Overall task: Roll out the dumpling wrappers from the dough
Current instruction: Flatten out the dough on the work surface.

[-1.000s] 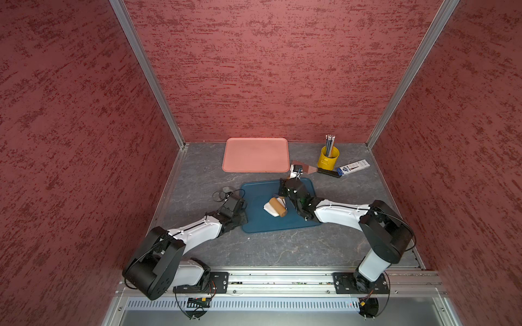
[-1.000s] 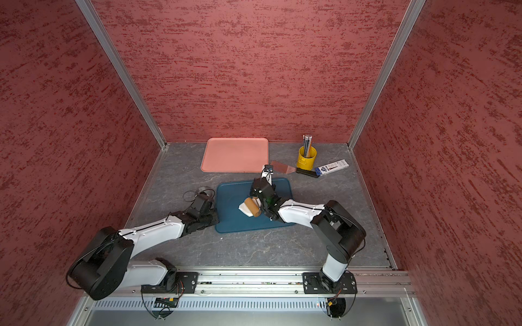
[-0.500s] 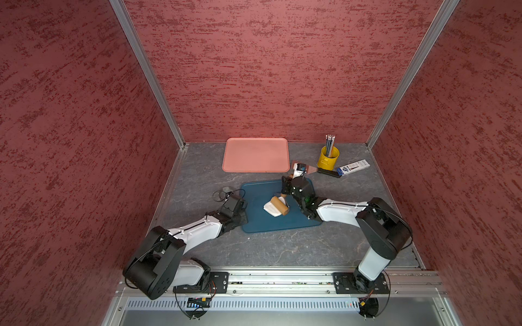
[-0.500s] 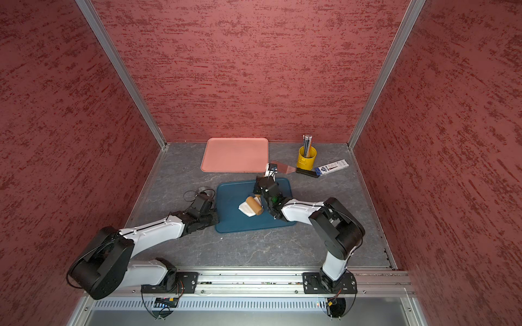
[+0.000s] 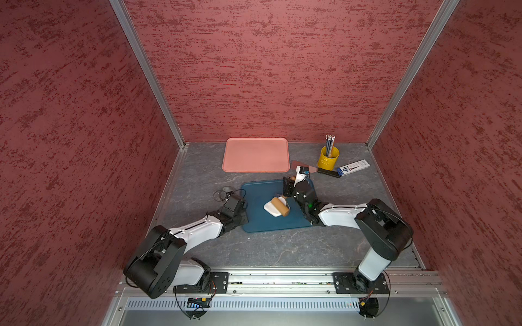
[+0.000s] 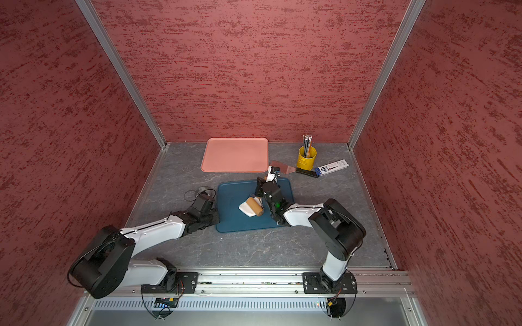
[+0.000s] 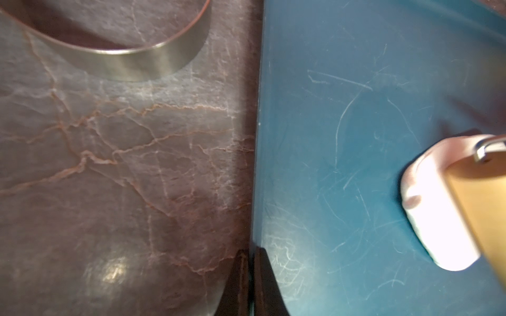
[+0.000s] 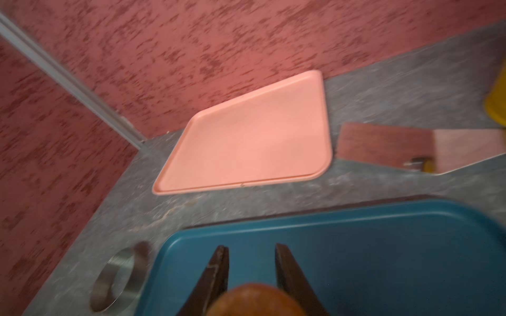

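Dough (image 5: 269, 209): white lump of irregular outline, lying on the blue tray (image 5: 258, 193), around the middle of it. Shows in both top views (image 6: 244, 209), and over-bright in the left wrist view (image 7: 435, 219).
Roller (image 5: 281, 207): wooden cylinder lying across the dough and covering the part of it nearer the right arm. A metal bracket shows at its end (image 7: 486, 149).
Right gripper (image 8: 250, 247): fingers set apart, with the roller's rounded wooden handle (image 8: 254, 299) between them, clamped on it. It hangs over the blue tray's far half. The wrist view is smeared.
Left gripper (image 7: 247, 251): fingertips closed, the tray's rim pinched between them, placed right at the blue tray's left edge where it meets the grey tabletop (image 7: 109, 164).
Metal ring (image 7: 131, 64): plain steel band on the tabletop, just beside the blue tray's left edge, and seen also in the right wrist view (image 8: 117, 279).
Pink tray (image 5: 255, 155): against the back wall, apart from the blue tray.
Scraper (image 6: 282, 167): flat metal blade with a black handle, between the pink tray and the yellow cup (image 5: 327, 161).
Yellow cup: upright, with pencils (image 5: 330, 144) in it.
Pencil box (image 5: 353, 167): flat, just beside the cup.
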Available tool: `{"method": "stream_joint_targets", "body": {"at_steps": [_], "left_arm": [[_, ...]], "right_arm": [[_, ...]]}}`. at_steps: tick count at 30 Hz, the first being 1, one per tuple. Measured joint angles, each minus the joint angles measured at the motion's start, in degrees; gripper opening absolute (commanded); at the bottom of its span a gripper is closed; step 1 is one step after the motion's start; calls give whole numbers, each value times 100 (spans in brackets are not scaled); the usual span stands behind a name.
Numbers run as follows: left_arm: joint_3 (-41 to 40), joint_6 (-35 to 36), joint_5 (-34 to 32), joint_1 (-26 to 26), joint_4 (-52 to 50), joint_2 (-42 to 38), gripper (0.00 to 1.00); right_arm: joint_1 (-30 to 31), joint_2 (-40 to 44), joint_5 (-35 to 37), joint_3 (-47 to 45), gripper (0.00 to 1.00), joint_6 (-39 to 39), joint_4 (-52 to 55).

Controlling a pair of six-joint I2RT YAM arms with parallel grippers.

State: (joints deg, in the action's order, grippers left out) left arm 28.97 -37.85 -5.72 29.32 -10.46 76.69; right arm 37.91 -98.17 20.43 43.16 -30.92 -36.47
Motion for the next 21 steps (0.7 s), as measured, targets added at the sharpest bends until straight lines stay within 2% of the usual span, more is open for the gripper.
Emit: {"method": "stream_joint_targets", "body": {"at_steps": [2, 8, 16, 21], "left_arm": [[0, 0, 0, 0, 0, 0, 0], [0, -4, 0, 0, -2, -7, 0], [0, -9, 7, -2, -26, -20, 0], [0, -42, 17, -7, -35, -22, 0]], "right_arm": [[-55, 28, -26, -70, 0, 4, -79], [686, -227, 37, -201, 0, 398, -868], [160, -72, 107, -562, 0, 435, -1300], [673, -254, 59, -584, 0, 844, -1814]]}}
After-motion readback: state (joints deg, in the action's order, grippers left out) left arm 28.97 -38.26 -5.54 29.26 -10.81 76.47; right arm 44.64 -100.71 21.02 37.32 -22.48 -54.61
